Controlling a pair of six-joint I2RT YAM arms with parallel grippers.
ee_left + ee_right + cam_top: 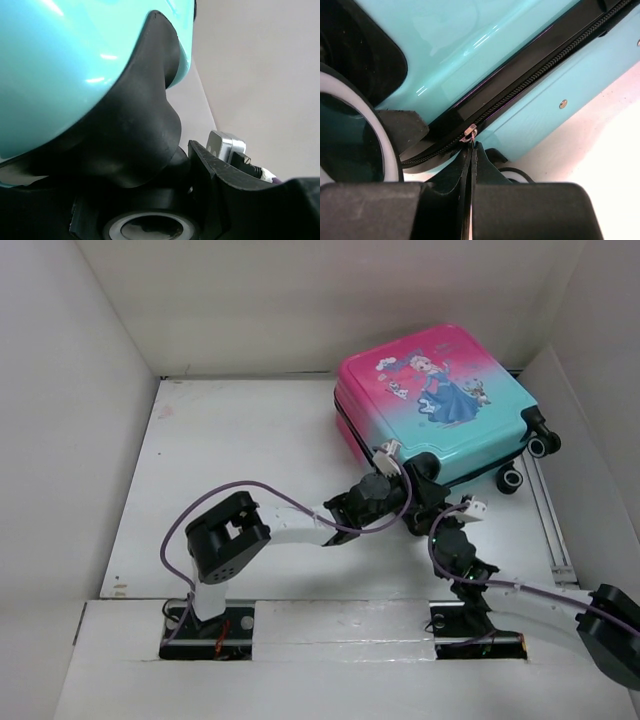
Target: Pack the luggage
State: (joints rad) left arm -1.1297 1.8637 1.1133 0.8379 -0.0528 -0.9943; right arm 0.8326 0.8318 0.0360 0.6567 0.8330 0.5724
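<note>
One pair, right fingers [482, 172], tight on the luggage [450, 390] zipper pull [469, 131]; left fingers half open against the wheel housing [135, 125].

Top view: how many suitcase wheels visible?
2, both at the right corner of the pink-to-turquoise hard-shell suitcase: a black-and-white wheel farther back, another nearer. More may be hidden at the near corner.

No text seems readable, even on the luggage [440, 400].
</note>
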